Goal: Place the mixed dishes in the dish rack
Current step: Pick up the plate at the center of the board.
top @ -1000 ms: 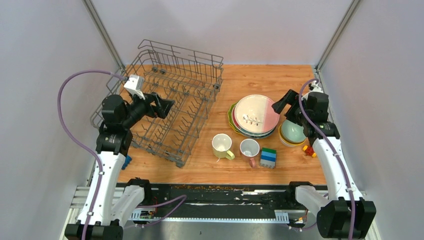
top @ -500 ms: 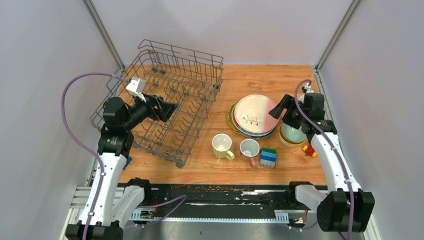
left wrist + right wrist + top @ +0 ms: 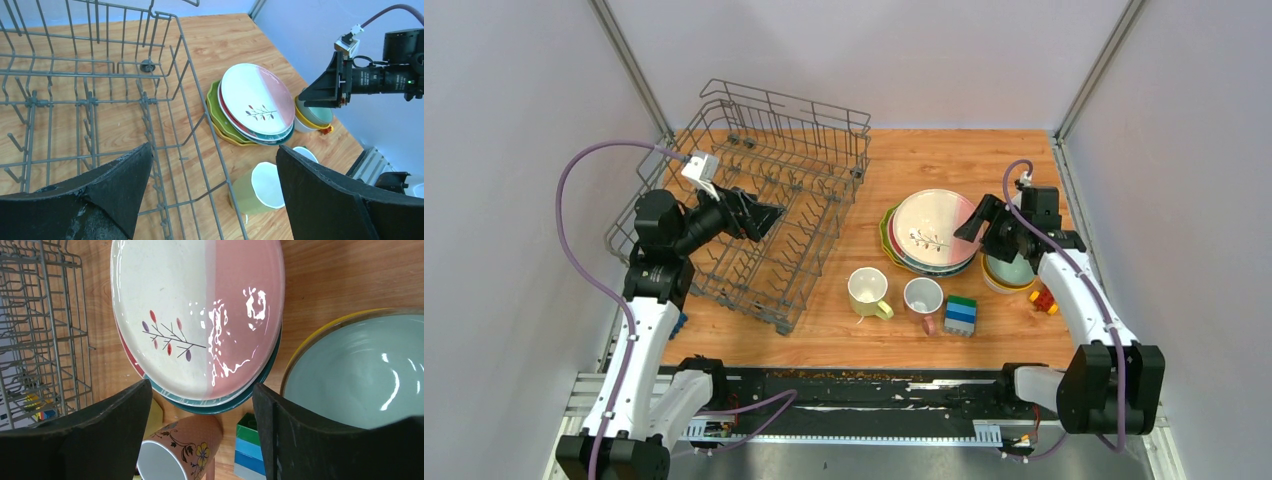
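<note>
Top view first: the dish rack sits at the far left of the bench with no dish in it, so loading looks to be right at its start. The left fingers hang over the rack's middle, spread as wide as they go and holding nothing, probably parked there out of the other arm's way. Over on the right, the white-pink plate tops a stack of plates. The right fingers hover at its right edge, parted and empty. Just right of the stack, a pale green bowl nests in a yellow-orange bowl. Nearer, the pale yellow mug and the white pink-handled mug stand side by side, with the toy blocks just beside them.

Left wrist view: two dark fingers gape above the rack's right wall, with wire, wood and the pale yellow mug visible between them. The plate stack lies beyond that wall, well apart.

Right wrist view: the fingers bracket the stack's rim, lined up on the top plate's edge. A plate lying flat offers only its thin rim to pinch, which would explain the edge-on approach. Whether either finger touches it cannot be told. The glaze shines, so the plate may be slippery to hold.
</note>
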Controlling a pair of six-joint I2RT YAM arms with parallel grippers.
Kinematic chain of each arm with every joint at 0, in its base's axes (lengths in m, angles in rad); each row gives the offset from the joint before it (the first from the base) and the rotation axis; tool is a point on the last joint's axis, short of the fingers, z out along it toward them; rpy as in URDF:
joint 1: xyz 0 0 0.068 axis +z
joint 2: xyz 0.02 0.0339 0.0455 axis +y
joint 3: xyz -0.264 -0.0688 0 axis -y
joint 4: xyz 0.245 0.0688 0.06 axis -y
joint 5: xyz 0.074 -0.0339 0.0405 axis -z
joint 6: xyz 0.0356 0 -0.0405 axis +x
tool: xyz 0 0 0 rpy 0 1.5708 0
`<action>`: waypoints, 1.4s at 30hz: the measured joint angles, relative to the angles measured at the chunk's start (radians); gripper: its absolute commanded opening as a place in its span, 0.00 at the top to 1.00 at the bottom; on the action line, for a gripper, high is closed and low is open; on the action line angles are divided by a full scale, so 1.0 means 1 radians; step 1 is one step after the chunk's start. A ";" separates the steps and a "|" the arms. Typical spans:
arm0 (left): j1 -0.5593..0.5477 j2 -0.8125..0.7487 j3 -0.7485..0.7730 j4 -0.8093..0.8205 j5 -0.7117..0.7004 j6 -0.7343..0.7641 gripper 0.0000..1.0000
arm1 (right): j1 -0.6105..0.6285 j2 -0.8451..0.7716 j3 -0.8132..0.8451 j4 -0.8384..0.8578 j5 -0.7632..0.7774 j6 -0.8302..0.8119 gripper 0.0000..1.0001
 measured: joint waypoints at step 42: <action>0.000 0.048 0.000 -0.029 -0.001 -0.004 0.00 | 0.031 0.164 -0.001 0.110 0.088 0.096 0.41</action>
